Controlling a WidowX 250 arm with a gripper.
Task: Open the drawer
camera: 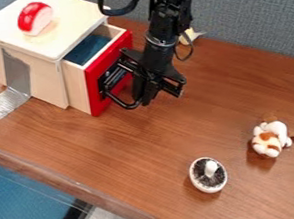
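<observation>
The black gripper point(148, 90) hangs low, just right of the drawer's red front and close against its black handle. It overlaps the handle in the view, so whether the two touch is hard to see. The drawer point(92, 99) is pulled partly out of the right side of a pale wooden cabinet point(39, 77). Its blue inside shows between the cabinet top and the red front.
A red and white toy piece point(35, 18) rests on the cabinet top. Silver-grey tape point(6, 102) lies at its left foot. On the wooden table point(141, 147) are a mushroom-like toy point(208, 174) and a brown-and-white plush point(270, 138). Something yellowish point(189, 36) lies behind the arm.
</observation>
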